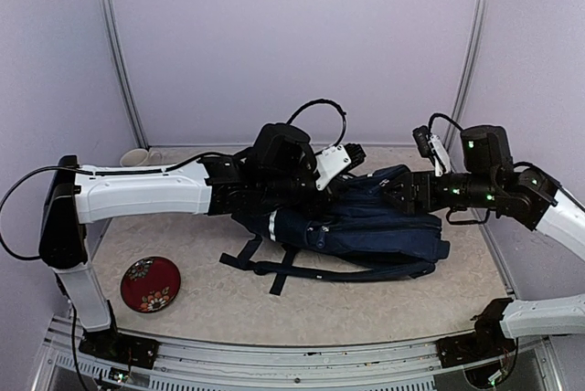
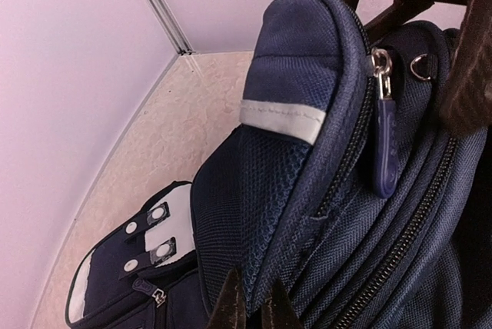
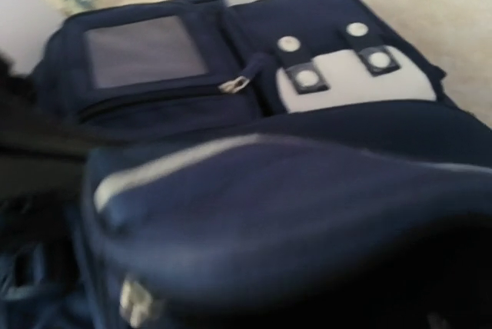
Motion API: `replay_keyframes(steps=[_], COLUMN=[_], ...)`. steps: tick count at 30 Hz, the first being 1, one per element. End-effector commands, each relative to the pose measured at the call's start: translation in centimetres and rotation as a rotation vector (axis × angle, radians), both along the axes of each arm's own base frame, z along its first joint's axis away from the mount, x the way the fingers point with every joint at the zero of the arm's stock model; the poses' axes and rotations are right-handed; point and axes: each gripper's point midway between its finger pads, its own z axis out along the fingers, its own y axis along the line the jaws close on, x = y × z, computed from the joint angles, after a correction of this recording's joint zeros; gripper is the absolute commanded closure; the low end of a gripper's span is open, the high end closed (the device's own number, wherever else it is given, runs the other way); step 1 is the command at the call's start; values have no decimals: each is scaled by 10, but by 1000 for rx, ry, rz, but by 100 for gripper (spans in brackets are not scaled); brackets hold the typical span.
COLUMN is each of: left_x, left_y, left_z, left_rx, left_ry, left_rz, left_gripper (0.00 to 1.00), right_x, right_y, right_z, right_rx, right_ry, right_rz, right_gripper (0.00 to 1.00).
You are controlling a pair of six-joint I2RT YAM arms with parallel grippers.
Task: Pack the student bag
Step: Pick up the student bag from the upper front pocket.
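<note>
- The student bag [image 1: 384, 231] lies flat at centre-right of the counter [image 1: 366, 313], with its long axis running left to right and the right end sitting slightly nearer.
- Its dark straps [image 1: 274, 268] trail off the near-left side onto the counter.
- From the wrist cameras, the front pockets with the white patches [image 3: 350, 83] lie toward the left end of the bag, beyond a raised padded edge.
- That padded edge stands up in the left wrist view, with a white stripe [image 2: 280, 120] across it and a blue zipper pull [image 2: 382, 164] hanging beside it.
- The left arm reaches in from the left, over the far-left part of the bag.
- The left gripper [image 2: 252, 312] is pressed together, its tips nipping the piped seam of the bag.
- The right gripper [image 1: 395, 192] comes in from the right and sits at the bag's top edge.
- In the left wrist view its dark fingers [image 2: 469, 75] stand spread apart above the zippers, and nothing is pinched between them.
- The right wrist picture is blurred and its own fingertips cannot be made out there.
- A red patterned plate [image 1: 150, 283] sits near-left on the counter, well apart from the bag.
- A pale cup [image 1: 137, 158] stands at the back-left corner.
</note>
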Motion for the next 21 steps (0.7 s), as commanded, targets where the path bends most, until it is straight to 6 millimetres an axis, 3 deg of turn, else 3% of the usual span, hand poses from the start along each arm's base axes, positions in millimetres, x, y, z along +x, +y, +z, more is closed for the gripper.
replay_keyframes(steps=[1,3,5,12,17,21], left_x=[22,22,23,23,30,30], left_y=[-1,-2,-2,-1,10,15], left_z=[41,41,40,40,36,35], left_rx=[-103,-101,-95,-83,-42,-33], left_ry=[-58,-59,-63,-84,-113,-125], left_rz=[84,84,84,81,116,120], left_gripper=[100,100,100,100,100,100], right_x=[21,24,30,42,34,29], right_y=[14,24,20,-11,-41,-51], right_z=[20,17,13,-8,-1,0], right_rx=[21,-33,-102,-331,-360,-332], right_ry=[-56,-76,-82,-81,-107,-91], right_rz=[-118,-118,-175,-337,-404,-369], right_gripper=[0,0,0,0,0,1])
